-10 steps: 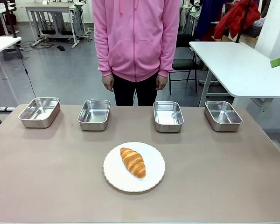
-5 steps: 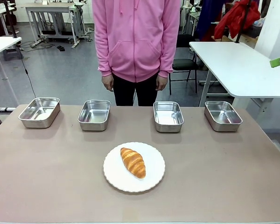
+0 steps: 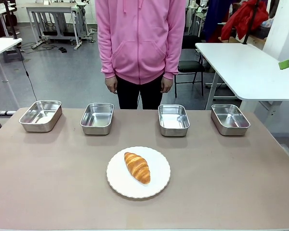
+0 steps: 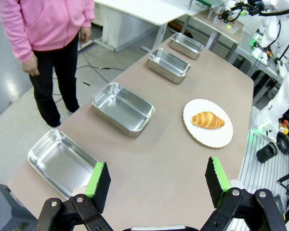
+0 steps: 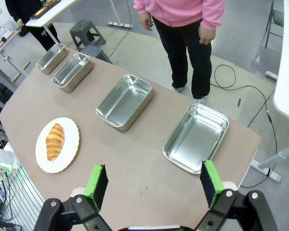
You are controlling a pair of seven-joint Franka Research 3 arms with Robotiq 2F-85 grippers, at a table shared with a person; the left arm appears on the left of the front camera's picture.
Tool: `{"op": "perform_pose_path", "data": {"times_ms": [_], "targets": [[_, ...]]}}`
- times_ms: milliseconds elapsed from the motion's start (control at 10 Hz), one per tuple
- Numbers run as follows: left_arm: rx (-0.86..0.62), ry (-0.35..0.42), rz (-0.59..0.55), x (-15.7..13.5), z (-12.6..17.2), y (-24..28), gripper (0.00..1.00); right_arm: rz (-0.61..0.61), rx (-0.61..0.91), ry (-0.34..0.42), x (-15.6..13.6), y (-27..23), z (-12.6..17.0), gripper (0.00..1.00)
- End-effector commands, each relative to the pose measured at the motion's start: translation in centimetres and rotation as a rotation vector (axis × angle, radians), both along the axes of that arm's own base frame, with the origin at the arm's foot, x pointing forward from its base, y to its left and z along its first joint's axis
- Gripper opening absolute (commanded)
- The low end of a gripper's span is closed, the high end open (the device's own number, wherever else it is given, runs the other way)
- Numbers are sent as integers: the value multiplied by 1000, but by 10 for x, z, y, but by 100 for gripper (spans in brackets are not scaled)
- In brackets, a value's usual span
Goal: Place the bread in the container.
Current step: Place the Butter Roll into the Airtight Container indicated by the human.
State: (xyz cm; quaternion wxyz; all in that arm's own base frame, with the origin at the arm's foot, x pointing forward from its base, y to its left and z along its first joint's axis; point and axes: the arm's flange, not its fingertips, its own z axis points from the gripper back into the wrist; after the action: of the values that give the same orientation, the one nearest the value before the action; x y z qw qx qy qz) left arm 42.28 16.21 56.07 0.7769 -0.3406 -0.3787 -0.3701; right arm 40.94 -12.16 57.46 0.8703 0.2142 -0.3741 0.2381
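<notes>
Front view, surroundings: a row of four steel pans (image 3: 174, 120) stood along the far edge of the table (image 3: 231, 187), well apart from each other. A person (image 3: 140, 43) in a pink hoodie stood just behind it, arms hanging.
Front view, cut off: the person ran out of the top edge at the chest.
Front view, task's thing: the croissant (image 3: 137, 167) lay on a round white plate (image 3: 116, 185) at mid-table, nearer than the pans. It was golden-brown, ridged and glossy.
Front view, which pan: all four looked alike, and the target could not be told.
Left wrist view, tool: the left gripper (image 4: 157, 180) hung above the table end with its jaws spread wide, holding nothing.
Left wrist view, in the way: one green pad covered a corner of the nearest of the steel pans (image 4: 62, 161).
Left wrist view, task's thing: the croissant (image 4: 207, 120) rested on the plate (image 4: 202, 138), beside the pan row.
Right wrist view, tool: the right gripper (image 5: 152, 183) was spread wide and empty.
Right wrist view, in the way: a pad overlapped the near corner of the closest of the steel pans (image 5: 196, 137).
Right wrist view, task's thing: the croissant (image 5: 54, 141) lay on the plate (image 5: 58, 162), well apart from the fingers.
Right wrist view, cut off: the person (image 5: 183, 12) showed from the waist down.
</notes>
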Motion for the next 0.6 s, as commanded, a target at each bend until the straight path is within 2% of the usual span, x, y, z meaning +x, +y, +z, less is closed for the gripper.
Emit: {"op": "perform_pose_path", "data": {"times_ms": [0, 500], "targets": [[1, -6, -4, 0, 0, 0, 100, 11, 18, -18, 1, 0, 1, 100], [1, -6, -4, 0, 0, 0, 100, 11, 18, -18, 1, 0, 1, 100]]}}
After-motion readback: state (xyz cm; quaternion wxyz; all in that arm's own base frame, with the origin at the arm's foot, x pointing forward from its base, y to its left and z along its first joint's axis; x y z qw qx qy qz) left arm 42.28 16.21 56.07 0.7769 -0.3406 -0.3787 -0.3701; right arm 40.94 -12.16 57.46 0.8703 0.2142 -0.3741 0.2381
